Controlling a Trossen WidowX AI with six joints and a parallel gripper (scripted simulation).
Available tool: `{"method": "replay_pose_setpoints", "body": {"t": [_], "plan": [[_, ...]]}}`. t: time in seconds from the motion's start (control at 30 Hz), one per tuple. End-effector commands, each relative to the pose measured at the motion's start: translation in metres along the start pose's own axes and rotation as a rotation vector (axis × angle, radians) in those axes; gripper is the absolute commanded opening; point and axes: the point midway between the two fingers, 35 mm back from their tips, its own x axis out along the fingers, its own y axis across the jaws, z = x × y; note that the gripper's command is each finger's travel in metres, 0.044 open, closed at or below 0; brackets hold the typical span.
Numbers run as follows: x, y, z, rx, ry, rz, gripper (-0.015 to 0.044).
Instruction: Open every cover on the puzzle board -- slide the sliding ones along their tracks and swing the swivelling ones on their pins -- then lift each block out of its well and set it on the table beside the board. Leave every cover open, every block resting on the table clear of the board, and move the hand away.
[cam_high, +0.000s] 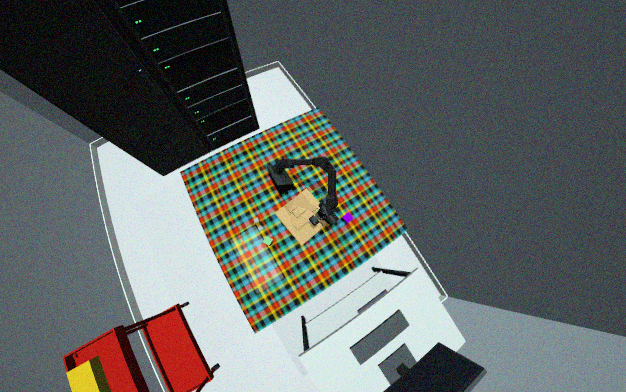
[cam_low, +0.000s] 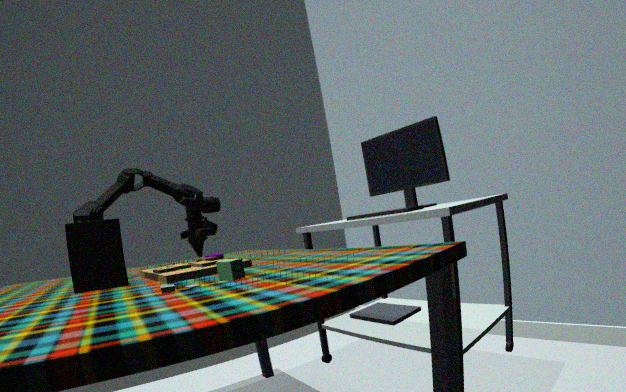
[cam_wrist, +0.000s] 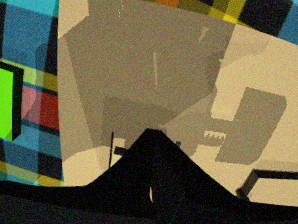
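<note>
The wooden puzzle board (cam_high: 303, 237) (cam_low: 172, 276) (cam_wrist: 270, 67) lies on the checked cloth in front of the arm's base. Thin outlines of covers and openings show on it, but their exact state is unclear. My gripper (cam_low: 200, 255) (cam_wrist: 151, 136) is shut and empty, its tips pointing down just above the board. A green block (cam_high: 268, 241) (cam_low: 229, 270) rests on the cloth beside the board. A purple block (cam_high: 347, 218) (cam_low: 214, 256) rests on the cloth on the opposite side. A bright green block (cam_wrist: 6, 102) shows at the wrist view's left edge, off the board. Shadows hide part of the board.
Small pale pieces (cam_high: 256, 220) (cam_low: 167, 288) lie on the cloth near the board's left side. The arm's black base (cam_high: 281, 181) (cam_low: 97, 256) stands behind the board. A black rack (cam_high: 200, 75) stands beyond the table, and a desk with a monitor (cam_low: 406, 156) is on another side.
</note>
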Motion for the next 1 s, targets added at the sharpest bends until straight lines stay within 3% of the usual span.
{"method": "replay_pose_setpoints", "body": {"t": [0.0, 0.67, 0.97], "plan": [[-0.008, 0.0, 0.002, -0.004, -0.005, -0.002, 0.0], [-0.034, 0.0, 0.004, -0.004, -0.005, -0.002, 0.0], [-0.035, -0.024, -0.031, 0.328, 0.0, -0.012, 0.0]]}}
